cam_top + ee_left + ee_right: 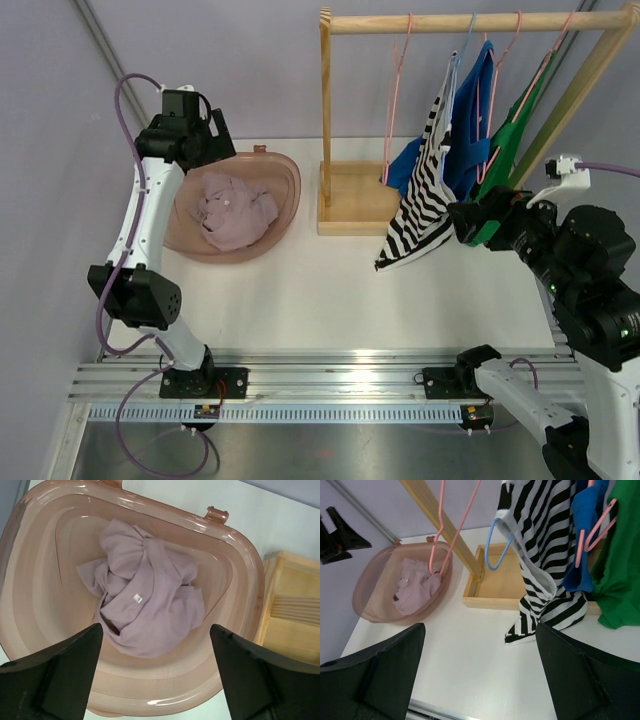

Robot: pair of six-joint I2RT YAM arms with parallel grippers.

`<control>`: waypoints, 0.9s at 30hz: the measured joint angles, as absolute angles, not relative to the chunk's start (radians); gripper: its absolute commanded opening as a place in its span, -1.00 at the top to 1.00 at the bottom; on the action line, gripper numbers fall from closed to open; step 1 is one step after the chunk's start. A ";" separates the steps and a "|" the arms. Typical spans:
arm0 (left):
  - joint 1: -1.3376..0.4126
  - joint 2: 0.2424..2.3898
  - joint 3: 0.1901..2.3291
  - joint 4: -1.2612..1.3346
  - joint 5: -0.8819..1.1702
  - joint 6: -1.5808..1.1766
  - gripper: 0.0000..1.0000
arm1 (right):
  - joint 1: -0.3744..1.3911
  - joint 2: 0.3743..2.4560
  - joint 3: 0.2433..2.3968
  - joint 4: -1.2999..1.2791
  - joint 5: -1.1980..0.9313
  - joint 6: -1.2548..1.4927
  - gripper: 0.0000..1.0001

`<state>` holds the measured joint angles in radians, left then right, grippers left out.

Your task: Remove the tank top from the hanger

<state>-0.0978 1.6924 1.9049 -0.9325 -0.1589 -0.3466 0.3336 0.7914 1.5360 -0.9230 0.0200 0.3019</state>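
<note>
**Left gripper (pixel 155 632) above the basin (pixel 252 580).** I read its fingers as spread wide, with nothing between them. The mauve tank top (pixel 145 605) lies crumpled in the bottom of the basin, off any hanger. An empty pink hanger (pixel 440 510) hangs at the left end of the rack rail (pixel 470 20).

**Right gripper (pixel 480 630).** Its fingers are also wide and hold nothing. It sits close beside the striped top (pixel 425 190).

**Risks, as I judge them.**
- If the left arm dips before rising, a finger could hook a fold and drag the mauve top back over the rim.
- A sideways move by the right arm could snag the striped top, which seems to hang loosely on its blue hanger (pixel 487 545), and drop it onto the table (pixel 330 300).
- The same move could rock the rack and set the blue top (pixel 470 110) and green top (pixel 515 130) swinging.

**Hard to make out.**
- I cannot tell exactly how far the left fingers hover above the cloth.
- In the overhead view the arm hides those fingers.
- How much of the striped top's straps remains on the hanger is unclear.
- Dark fingers block the lower corners of both wrist views.
</note>
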 measured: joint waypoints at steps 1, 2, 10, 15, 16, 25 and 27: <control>-0.098 1.677 1.896 -0.931 -0.152 -0.345 -0.98 | 0.334 0.816 1.559 -0.923 0.038 0.303 -0.99; -0.098 1.659 1.885 -0.928 -0.147 -0.345 -0.98 | 0.334 0.841 1.579 -0.920 0.054 0.304 -0.99; -0.160 1.323 1.695 -0.929 -0.076 -0.321 -0.98 | 0.334 1.027 1.713 -0.926 0.199 0.277 -0.94; -0.360 1.046 1.452 -0.923 -0.086 -0.314 -0.98 | 0.334 1.131 1.803 -0.928 0.267 0.235 -0.66; -0.386 0.993 1.393 -0.902 -0.089 -0.315 -0.98 | 0.334 1.150 1.826 -0.933 0.274 0.227 -0.61; -0.427 0.744 1.000 -0.825 -0.089 -0.321 -0.98 | 0.334 1.366 2.102 -0.956 0.289 0.178 -0.36; -0.427 0.732 0.962 -0.810 -0.090 -0.328 -0.98 | 0.334 1.422 2.151 -0.958 0.307 0.167 -0.31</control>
<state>-0.4271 0.7319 0.9615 -0.8101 -0.0898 -0.3279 0.3336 1.4223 2.1513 -0.9581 0.3073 0.1673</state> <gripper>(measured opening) 0.988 0.673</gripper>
